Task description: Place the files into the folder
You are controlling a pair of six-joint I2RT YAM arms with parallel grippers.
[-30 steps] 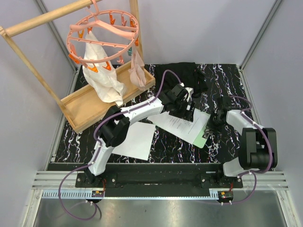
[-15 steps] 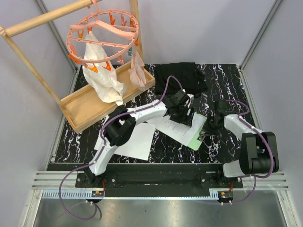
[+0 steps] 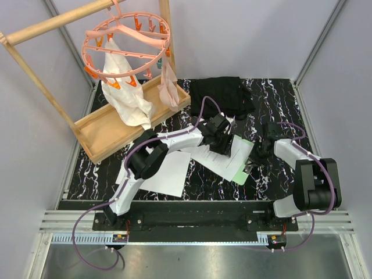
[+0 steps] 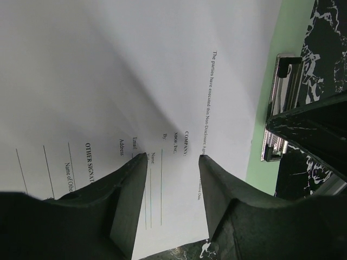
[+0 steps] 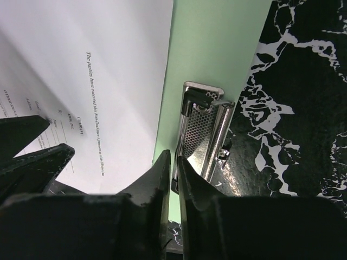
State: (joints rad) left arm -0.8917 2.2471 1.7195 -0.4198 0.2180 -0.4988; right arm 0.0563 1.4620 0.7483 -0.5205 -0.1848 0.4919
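Note:
The mint-green folder (image 3: 241,172) lies right of the table's middle, and a printed sheet of the files (image 3: 224,160) covers most of it. My left gripper (image 3: 225,145) is down on that sheet. Its jaws stand apart in the left wrist view (image 4: 172,157), tips resting on the paper (image 4: 162,81), nothing between them. Green folder (image 4: 279,59) and its metal clip (image 4: 281,103) show to the right. My right gripper (image 3: 256,157) sits at the folder's right edge. Its jaws (image 5: 173,154) are nearly together on the edge of the clip (image 5: 203,124). A second sheet (image 3: 165,171) lies flat at the left.
A black folded cloth (image 3: 221,93) lies at the back, just behind the left gripper. A wooden tray (image 3: 87,138) with a white bag stands at the back left under a pink peg hanger (image 3: 125,43) on a wooden rack. Marbled black tabletop (image 5: 303,108) borders the clip.
The left gripper has come down onto the sheet and folder under it, and its jaws have narrowed. The right gripper followed the folder's edge slightly left.

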